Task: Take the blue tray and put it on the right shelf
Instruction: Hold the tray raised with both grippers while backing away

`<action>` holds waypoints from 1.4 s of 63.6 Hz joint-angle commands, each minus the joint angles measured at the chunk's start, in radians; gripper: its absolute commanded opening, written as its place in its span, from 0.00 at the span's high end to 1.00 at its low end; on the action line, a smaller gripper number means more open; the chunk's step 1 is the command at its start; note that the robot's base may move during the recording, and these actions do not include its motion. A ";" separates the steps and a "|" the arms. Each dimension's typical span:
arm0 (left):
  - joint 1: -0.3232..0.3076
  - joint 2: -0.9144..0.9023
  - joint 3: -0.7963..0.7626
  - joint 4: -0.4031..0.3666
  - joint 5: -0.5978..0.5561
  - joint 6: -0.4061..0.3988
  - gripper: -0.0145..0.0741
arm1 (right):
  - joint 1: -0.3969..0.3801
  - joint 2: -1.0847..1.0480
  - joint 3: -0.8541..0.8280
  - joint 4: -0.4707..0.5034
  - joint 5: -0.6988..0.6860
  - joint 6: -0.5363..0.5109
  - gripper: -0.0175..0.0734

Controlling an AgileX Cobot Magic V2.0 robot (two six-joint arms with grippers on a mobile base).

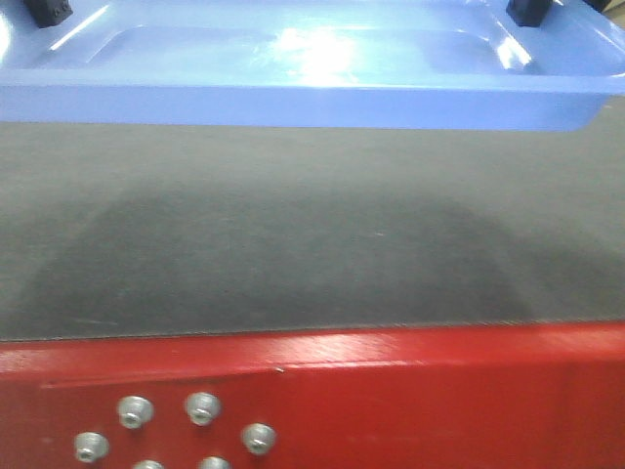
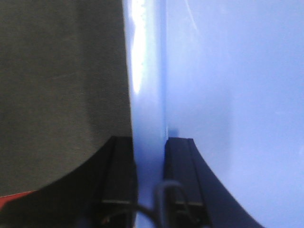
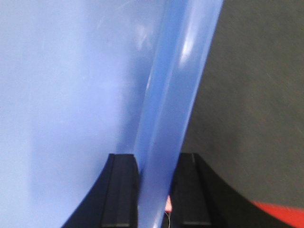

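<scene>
The blue tray (image 1: 312, 73) stretches across the top of the front view, glossy and level, casting a broad shadow on the mat below it. My left gripper (image 1: 47, 10) is shut on the tray's left rim. In the left wrist view its black fingers (image 2: 121, 166) sit on either side of the rim (image 2: 149, 95). At the other end, the right gripper (image 1: 532, 10) is shut on the right rim, and its fingers (image 3: 190, 180) clamp the tray wall (image 3: 166, 118) in the right wrist view. The right shelf is out of view.
A dark grey mat (image 1: 293, 244) covers the table under the tray. The table's red front edge (image 1: 410, 391) runs along the bottom of the front view, with several silver bolts (image 1: 200, 408) at its lower left.
</scene>
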 commanded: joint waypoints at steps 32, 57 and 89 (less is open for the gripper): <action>-0.007 -0.042 -0.023 0.042 0.107 0.024 0.89 | -0.002 -0.017 -0.025 -0.064 -0.031 -0.035 0.75; -0.007 -0.042 -0.023 0.042 0.107 0.024 0.89 | -0.002 -0.017 -0.025 -0.064 -0.031 -0.035 0.75; -0.007 -0.042 -0.023 0.042 0.107 0.024 0.89 | -0.002 -0.017 -0.025 -0.064 -0.031 -0.035 0.75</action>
